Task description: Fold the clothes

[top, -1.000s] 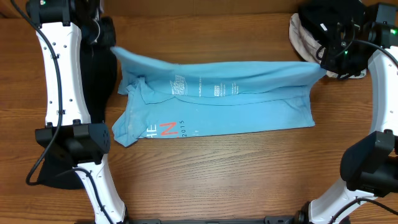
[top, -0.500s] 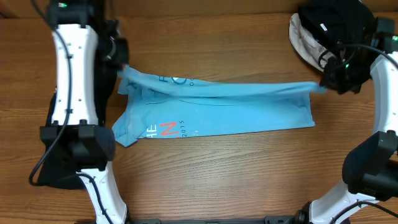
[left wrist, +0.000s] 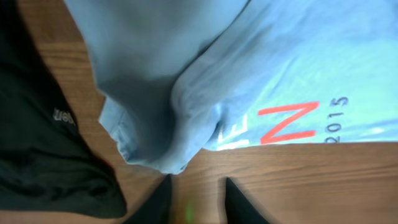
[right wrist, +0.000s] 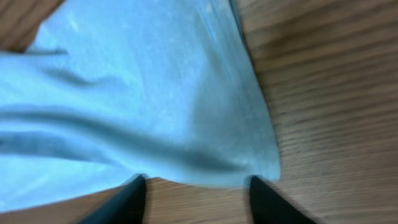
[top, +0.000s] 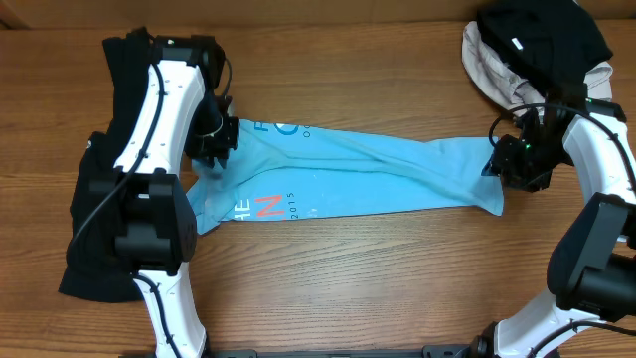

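Once aloft, T-shirt (top: 378,177) now down

Light blue T-shirt (top: 368,179) — folded lengthwise, lying rumpled

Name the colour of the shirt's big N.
Red-orange; the N shows best in the left wrist view.

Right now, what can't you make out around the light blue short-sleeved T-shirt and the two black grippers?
Overhead: left gripper and right gripper fingertips, hidden under their own wrists.
Left wrist: the light blue T-shirt's white letters before the red-orange N, mostly under a folded sleeve.
Right wrist: blurred; hem contact with fingers unclear.
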`<state>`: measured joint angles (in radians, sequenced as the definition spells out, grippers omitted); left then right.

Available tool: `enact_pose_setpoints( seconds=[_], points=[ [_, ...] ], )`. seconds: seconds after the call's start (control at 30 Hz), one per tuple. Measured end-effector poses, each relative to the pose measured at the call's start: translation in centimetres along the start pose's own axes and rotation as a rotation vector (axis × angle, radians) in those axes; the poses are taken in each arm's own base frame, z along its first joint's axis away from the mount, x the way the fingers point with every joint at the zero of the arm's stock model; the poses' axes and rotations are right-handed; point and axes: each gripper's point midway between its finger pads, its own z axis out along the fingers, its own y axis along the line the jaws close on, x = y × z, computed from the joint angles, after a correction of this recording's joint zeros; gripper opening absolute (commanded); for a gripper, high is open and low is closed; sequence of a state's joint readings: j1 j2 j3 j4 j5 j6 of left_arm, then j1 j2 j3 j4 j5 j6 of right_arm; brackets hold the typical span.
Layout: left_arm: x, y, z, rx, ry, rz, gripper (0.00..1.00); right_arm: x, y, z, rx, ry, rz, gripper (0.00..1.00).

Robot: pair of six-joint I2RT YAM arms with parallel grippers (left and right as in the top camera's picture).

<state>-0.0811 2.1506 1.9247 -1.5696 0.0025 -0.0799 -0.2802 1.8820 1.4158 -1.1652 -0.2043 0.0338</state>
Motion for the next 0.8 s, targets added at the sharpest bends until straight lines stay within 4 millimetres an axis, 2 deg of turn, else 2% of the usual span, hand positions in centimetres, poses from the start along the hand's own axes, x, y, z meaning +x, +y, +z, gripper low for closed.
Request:
enact_pose_setpoints(
  seconds=[0.07,0.13,0.23,0.37,0.47,0.63,0.8],
  points=[
    [0.4,0.2,0.6,-0.010,0.021,-0.001,0.67,-0.3,-0.1,0.0,0.006,-0.012,-0.002,0.80],
    [0.5,0.5,1.0,-0.021,0.030,-0.007,0.79,-0.7,-0.2,0.0,0.010,-0.031,-0.011,0.81],
    [-0.3,0.9,1.1,-0.034,0.000,-0.018,1.00,-1.5,-0.3,0.0,0.011,-0.062,-0.033,0.81],
    [-1.5,1.4,0.7,-0.036,-0.054,-0.036,1.00,-2.2,-0.1,0.0,0.003,-0.090,-0.061,0.81],
    [-2.8,1.6,-1.0,-0.031,-0.120,-0.045,1.00,-2.5,-0.2,0.5,0.001,-0.108,-0.081,0.82],
    [-6.1,1.4,-7.0,0.014,-0.338,-0.055,1.00,-2.2,-0.4,2.4,-0.015,-0.118,-0.096,0.82],
    [-8.3,0.2,-12.2,0.100,-0.523,-0.061,1.00,-2.0,-0.7,4.3,-0.030,-0.139,-0.106,0.82]
  ],
)
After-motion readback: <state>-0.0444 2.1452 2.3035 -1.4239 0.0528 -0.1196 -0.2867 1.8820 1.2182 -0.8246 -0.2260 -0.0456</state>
